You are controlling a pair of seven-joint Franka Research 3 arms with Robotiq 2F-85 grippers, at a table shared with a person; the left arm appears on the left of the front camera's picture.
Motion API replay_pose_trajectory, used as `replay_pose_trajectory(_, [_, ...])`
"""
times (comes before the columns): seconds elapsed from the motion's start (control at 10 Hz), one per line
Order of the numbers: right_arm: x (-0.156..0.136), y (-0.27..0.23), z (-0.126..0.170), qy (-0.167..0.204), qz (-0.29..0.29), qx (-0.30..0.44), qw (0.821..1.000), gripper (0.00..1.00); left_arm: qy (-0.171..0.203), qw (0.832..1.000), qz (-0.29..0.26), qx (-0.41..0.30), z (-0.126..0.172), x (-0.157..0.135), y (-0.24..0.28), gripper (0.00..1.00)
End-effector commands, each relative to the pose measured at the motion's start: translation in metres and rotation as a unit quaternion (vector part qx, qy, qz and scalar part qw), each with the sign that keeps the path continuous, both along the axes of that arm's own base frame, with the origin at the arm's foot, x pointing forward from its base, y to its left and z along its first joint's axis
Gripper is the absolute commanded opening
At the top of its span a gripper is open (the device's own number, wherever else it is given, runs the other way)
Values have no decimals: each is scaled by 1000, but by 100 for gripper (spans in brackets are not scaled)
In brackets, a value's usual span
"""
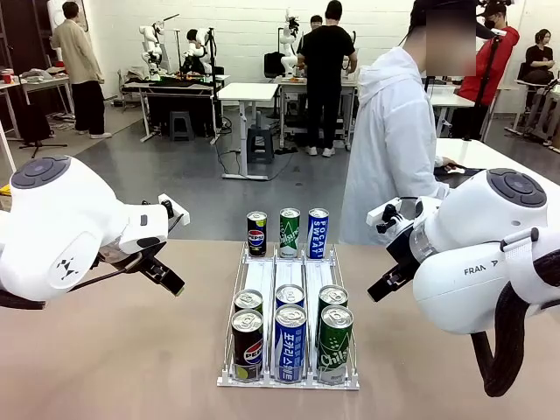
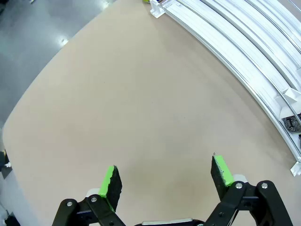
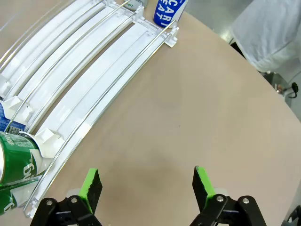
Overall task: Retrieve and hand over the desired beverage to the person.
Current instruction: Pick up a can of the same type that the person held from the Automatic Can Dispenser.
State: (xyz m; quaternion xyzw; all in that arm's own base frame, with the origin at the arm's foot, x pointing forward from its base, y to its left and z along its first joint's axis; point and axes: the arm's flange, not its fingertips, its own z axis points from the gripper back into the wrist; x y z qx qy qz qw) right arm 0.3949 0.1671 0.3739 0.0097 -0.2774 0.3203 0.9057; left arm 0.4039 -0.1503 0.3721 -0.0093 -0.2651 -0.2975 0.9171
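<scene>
A white three-lane rack [image 1: 260, 278] holds drink cans on the tan table. At its far end stand a Pepsi can [image 1: 255, 233], a green can [image 1: 290, 232] and a blue Pocari Sweat can [image 1: 318, 233]. At the near end each lane holds two cans: Pepsi [image 1: 248, 344], blue [image 1: 290, 341], green [image 1: 335, 343]. The person [image 1: 394, 149] in a white hooded jacket stands at the far side, right of the rack. My left gripper [image 2: 167, 176] hovers open over bare table left of the rack [image 2: 244, 47]. My right gripper [image 3: 146, 182] hovers open right of the rack [image 3: 94, 89], holding nothing.
In the right wrist view a green can [image 3: 14, 162] sits at the rack's near end and the Pocari Sweat can [image 3: 168, 10] at its far end. Bare tabletop [image 1: 114, 350] lies on both sides of the rack. Other tables and people fill the room behind.
</scene>
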Motion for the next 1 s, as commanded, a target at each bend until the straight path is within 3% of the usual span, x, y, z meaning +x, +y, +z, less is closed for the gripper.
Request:
replay_pose_trajectory(0.0, [0,0,0,0,0,0,1000,100,0,1000,0,0,0,0,0,100])
replay_pose_trajectory(0.9, [0,0,0,0,0,0,1000,100,0,1000,0,0,0,0,0,100])
